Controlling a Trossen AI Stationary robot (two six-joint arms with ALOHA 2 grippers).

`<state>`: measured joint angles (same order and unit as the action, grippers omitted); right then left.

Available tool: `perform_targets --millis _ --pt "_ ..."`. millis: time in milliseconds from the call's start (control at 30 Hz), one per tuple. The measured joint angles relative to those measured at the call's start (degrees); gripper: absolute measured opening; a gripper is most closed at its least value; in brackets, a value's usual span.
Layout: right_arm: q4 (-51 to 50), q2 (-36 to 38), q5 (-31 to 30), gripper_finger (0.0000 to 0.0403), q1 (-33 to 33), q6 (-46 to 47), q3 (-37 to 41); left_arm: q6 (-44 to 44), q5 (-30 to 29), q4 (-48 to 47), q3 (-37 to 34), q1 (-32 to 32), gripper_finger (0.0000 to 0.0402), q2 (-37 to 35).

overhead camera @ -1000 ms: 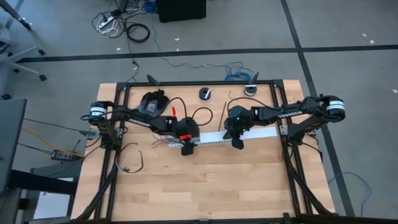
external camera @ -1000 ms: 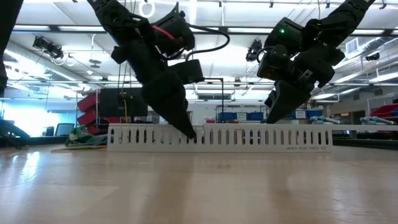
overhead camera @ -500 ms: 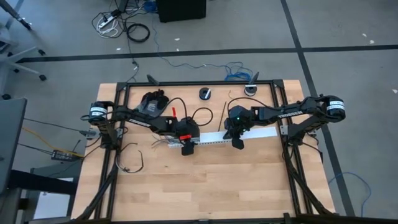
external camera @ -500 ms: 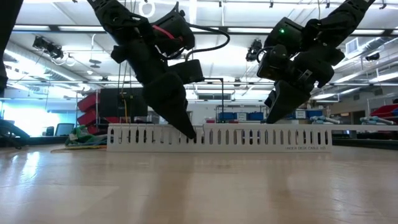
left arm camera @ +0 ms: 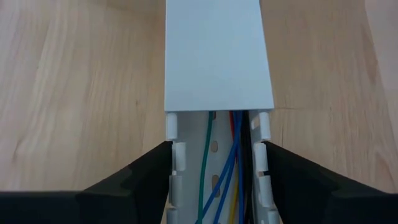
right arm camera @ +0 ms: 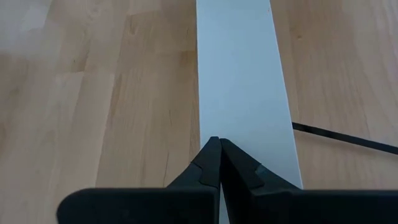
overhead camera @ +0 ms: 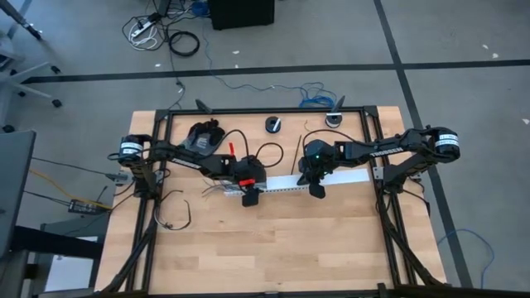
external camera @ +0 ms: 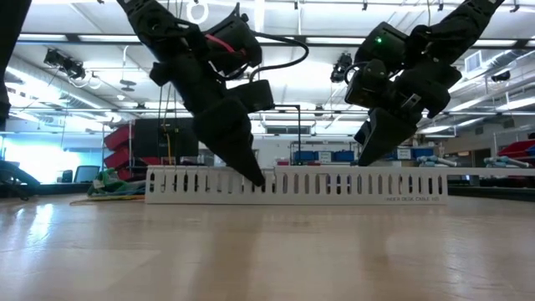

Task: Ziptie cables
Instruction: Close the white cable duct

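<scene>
Wires point(left arm camera: 231, 163) are lying inside the open white duct point(overhead camera: 281, 187) mid-bench, the spread left hand point(left arm camera: 214, 171) straddling its walls while the pressed-together right hand point(right arm camera: 219, 163) is resting on the lid point(right arm camera: 239, 74); next likely needs gripping the duct.

The slotted duct point(overhead camera: 286, 187) lies across the middle of the table point(overhead camera: 273, 248), with a flat cover point(left arm camera: 217, 56) on its right part – wires point(left arm camera: 219, 174) sit inside the open left part. Left gripper point(overhead camera: 247, 197) straddles the duct; right gripper point(overhead camera: 317, 190) sits over the cover.
</scene>
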<state>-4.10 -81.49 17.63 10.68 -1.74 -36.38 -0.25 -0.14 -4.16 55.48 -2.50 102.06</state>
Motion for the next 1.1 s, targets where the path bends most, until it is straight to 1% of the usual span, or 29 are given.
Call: perform_targets --millis 300,633,733,967,1100 --pt "0.88 0.0 0.02 0.0 0.0 -0.39 0.04 -0.02 1.07 1.31 -0.04 -0.02 0.023 0.09" --pt "-0.05 0.0 0.04 0.0 0.07 -0.31 -0.02 0.0 0.66 1.54 -0.04 -0.02 0.0232 0.09" --pt "-0.44 0.0 0.0 0.0 0.06 -0.04 -0.04 0.0 0.69 1.02 -0.01 0.0 0.0243 0.09" --pt "-0.75 0.0 0.0 0.0 0.04 0.0 -0.04 0.0 1.56 0.57 0.09 0.0 0.0285 -0.02" --pt "-0.87 0.0 0.0 0.0 0.04 0.0 -0.04 -0.25 1.7 1.07 0.09 0.0 0.0294 -0.02"
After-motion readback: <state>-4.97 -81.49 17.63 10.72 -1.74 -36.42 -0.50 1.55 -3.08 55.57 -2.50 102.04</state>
